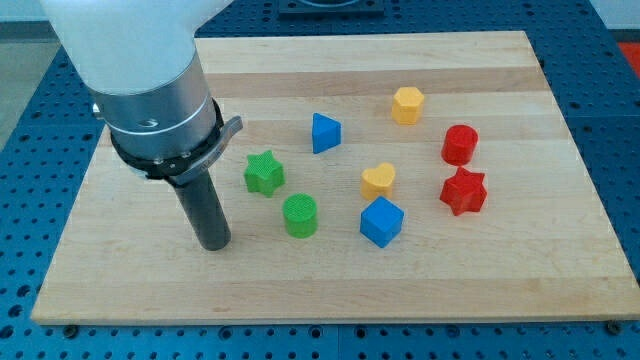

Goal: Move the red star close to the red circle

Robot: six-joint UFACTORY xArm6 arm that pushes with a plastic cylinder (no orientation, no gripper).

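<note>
No jaws here: only a dark rod, my tip (215,245) resting on the table (130,280) at the view's lower left. Nothing touching my tip. Nearest block: green circle (300,215), just off at 2 o'clock from my tip, with a clear gap between. Green star (264,172) farther up at 1 o'clock from my tip, and at 11 o'clock from the green circle.

Red star (464,191) sitting far over at the view's right, well apart from my tip, roughly at 3 o'clock from it. Red circle (460,144) directly at 12 o'clock from the red star, near but with a narrow strip of wood visible between them.

Blue cube (381,221) at 8 o'clock from the red star, near it. Yellow heart (378,180) at 12 o'clock from the blue cube, just beside it, and at 9 o'clock from the red star. Blue triangle (325,132) at 10 o'clock from the heart. Yellow hexagon (407,104) at the view's top, at 10 o'clock from the red circle.

All blocks lying flat on the table, none stacked, none touching another as far as visible.
</note>
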